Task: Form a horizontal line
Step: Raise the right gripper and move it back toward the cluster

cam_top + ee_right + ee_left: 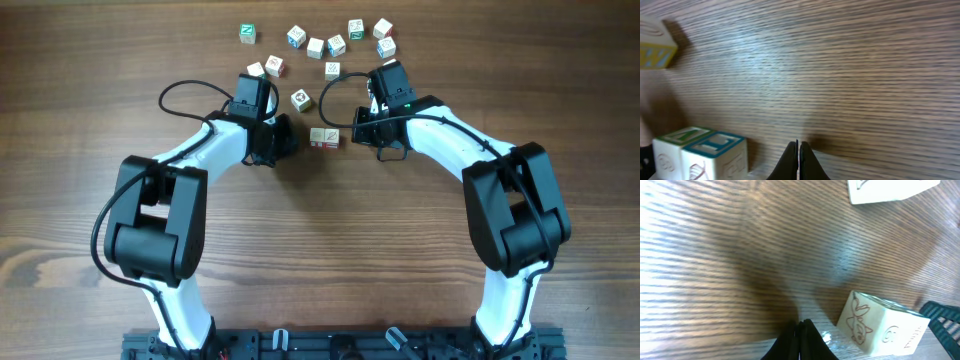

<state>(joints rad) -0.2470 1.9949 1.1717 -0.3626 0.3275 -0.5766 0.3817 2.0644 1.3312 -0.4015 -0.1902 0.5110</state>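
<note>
A short row of two white lettered cubes [323,138] lies edge to edge on the wood table between my two grippers. My left gripper [288,140] is shut and empty just left of the row. In the left wrist view its jaws [801,332] are pressed together, with a fish-marked cube [880,327] close on the right. My right gripper [354,130] is shut and empty just right of the row. In the right wrist view its jaws [798,152] are closed, and the two touching cubes [700,152] stand at the lower left.
Several loose white cubes [325,45] are scattered at the far side of the table, one [300,99] nearer the row. A loose cube shows at the top right of the left wrist view [890,190] and at the upper left of the right wrist view [655,47].
</note>
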